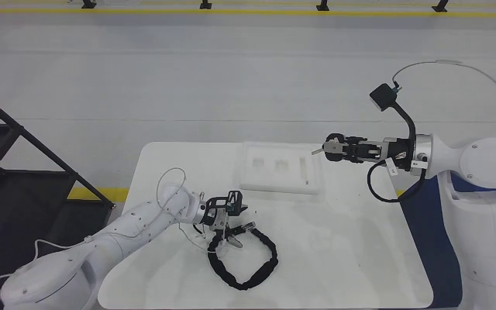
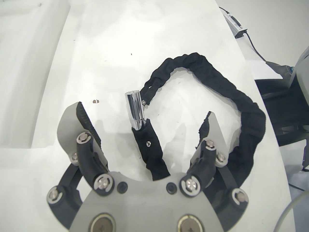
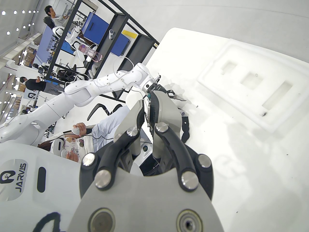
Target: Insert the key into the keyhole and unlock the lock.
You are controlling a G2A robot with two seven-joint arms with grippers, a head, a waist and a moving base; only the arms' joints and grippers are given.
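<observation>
Found black fabric-sleeved chain lock lying near left on white table, chrome cylinder straddled by wide-spread left gripper; noted right gripper pinched on small metal key, far right

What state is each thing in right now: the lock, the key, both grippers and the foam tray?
chain lock: lying looped on the table, appears shut, no key in its chrome cylinder.
key: gripped at the right gripper's tips, away from the lock.
left gripper: open, fingers astride the cylinder, not touching it.
right gripper: shut on the key.
foam tray: recesses empty.
</observation>
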